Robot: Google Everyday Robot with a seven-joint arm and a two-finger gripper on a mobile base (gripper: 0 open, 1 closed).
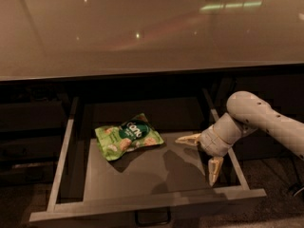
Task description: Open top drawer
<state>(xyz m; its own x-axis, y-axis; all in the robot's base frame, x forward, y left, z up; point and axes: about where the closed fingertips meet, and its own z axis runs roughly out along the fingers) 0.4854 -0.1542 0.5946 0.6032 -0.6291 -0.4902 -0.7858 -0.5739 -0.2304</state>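
The top drawer (142, 199) stands pulled out under the counter, showing its grey floor, pale side rails and a dark loop handle (153, 217) on its front. A green snack bag (128, 136) lies on the floor at the back left. My gripper (202, 156) hangs over the drawer's right side, above the floor near the right rail. It is open, one finger (188, 139) pointing left and the other finger (214, 169) pointing down toward the front. Nothing is between them.
A wide glossy countertop (152, 27) overhangs the drawer. Dark cabinet fronts (28, 127) flank the drawer on both sides. My pale arm (266, 120) reaches in from the right. Speckled floor (280, 175) lies at the lower right.
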